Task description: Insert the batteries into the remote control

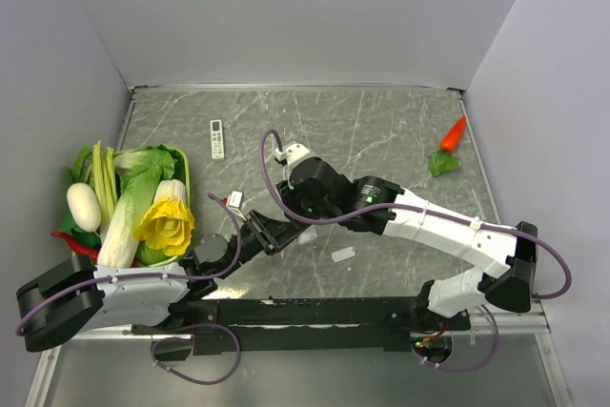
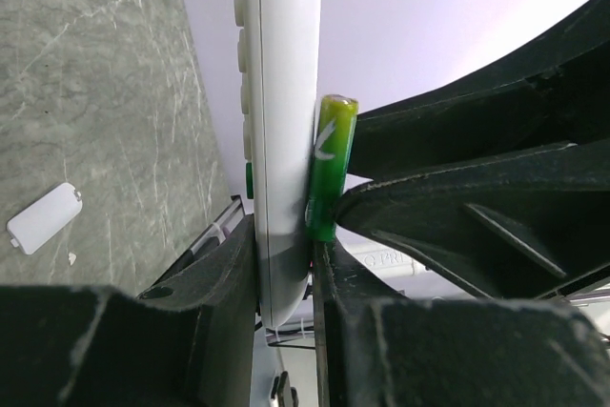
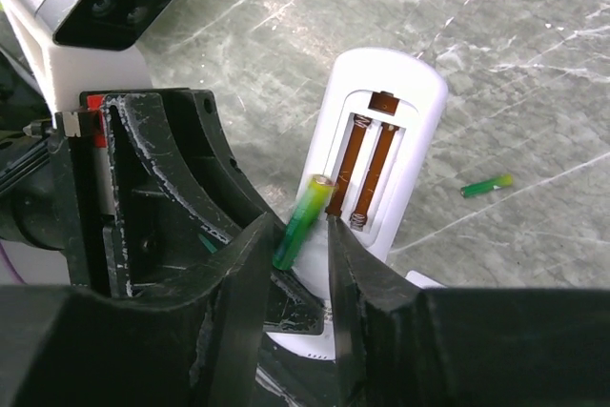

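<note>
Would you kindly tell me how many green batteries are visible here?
2. One battery sits between the right fingers at the open bay of the remote control; the other battery lies on the table nearby.

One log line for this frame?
left fingers: shut on remote; right fingers: closing on battery at open bay; second battery: on table; cover: off

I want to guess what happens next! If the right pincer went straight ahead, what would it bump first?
Probably the remote control: its open battery slot sits just ahead of the right pincer and the green battery it is closing on.
</note>
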